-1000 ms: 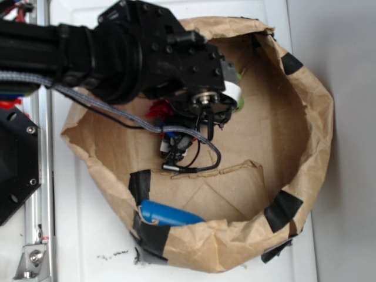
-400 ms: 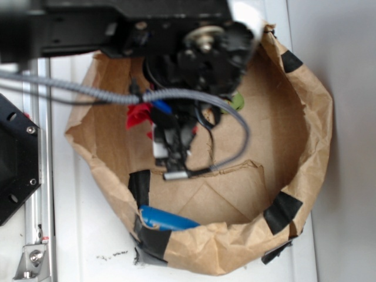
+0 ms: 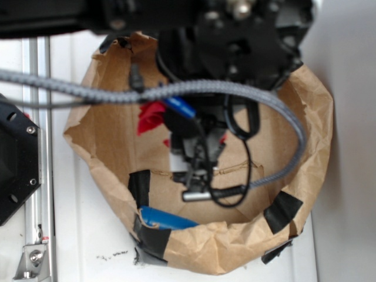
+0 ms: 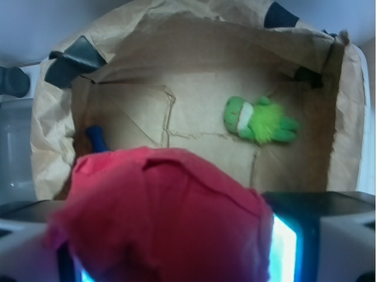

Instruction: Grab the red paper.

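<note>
Red paper: the bright red wad of crumpled tissue-like paper point(image 4: 158, 214) fills the lower half of the wrist view, pressed between the gripper's two light-coloured fingers point(image 4: 338, 247); in the exterior view a red patch point(image 3: 151, 116) shows beside the black arm, above the floor of the bag.
Paper's axis: the wad is lumpy and broad, wider across the wrist view than tall; it shows no clear end or pointing direction.
Gripper: the black gripper point(image 3: 194, 154) is closed part-way onto the red wad, with a finger on each side of it; the fingertips themselves are hidden behind the paper.
Container: a brown paper bag with rolled-down walls and black tape patches point(image 3: 311, 117) sits on a white surface point(image 3: 88, 235), and the gripper hangs inside its opening.
Green toy: a fuzzy green plush figure point(image 4: 258, 120) lies on the bag's floor, well apart from the wad.
Blue thing: a smooth blue oblong object point(image 3: 167, 218) lies against the near wall of the bag, next to a tape patch.
Cable: a grey braided cable point(image 3: 194, 89) loops across the arm.
</note>
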